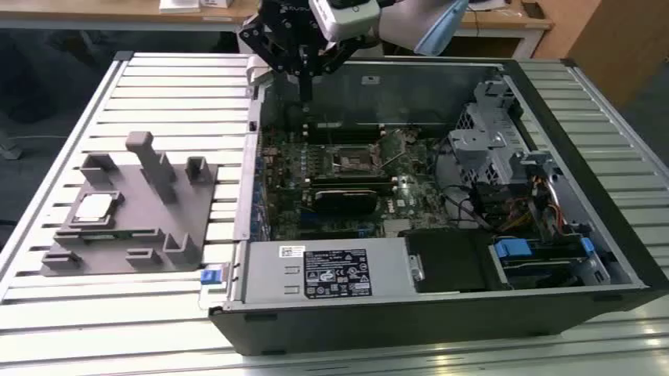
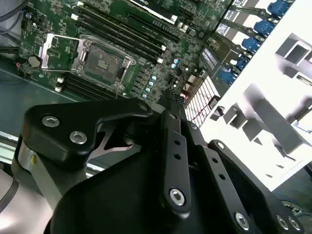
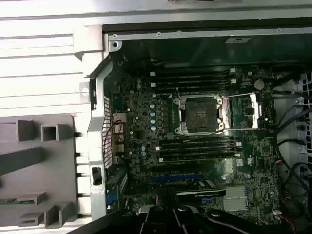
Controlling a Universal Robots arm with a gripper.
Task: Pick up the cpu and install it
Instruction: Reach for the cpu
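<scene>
Gripper (image 2: pixel 170 97) links sit closest in the second wrist view, fingers drawn together at the tips, closed on themselves. Seen from the exterior view, it hangs over the far wall of the case (image 1: pixel 439 317), which lies open on the slatted worktop (image 1: pixel 157 86). Inside, on the motherboard (image 3: pixel 141 161), the socket (image 3: pixel 200 113) stands open with its frame swung aside. Well apart from the gripper, the cpu (image 1: pixel 94 207) lies flat in the grey tray (image 1: pixel 146 231), near the worktop's edge at the exterior view's left

Black linked tool (image 2: pixel 171 100) with silver screws (image 2: pixel 176 196), pale grey arm (image 1: pixel 416 22).
</scene>
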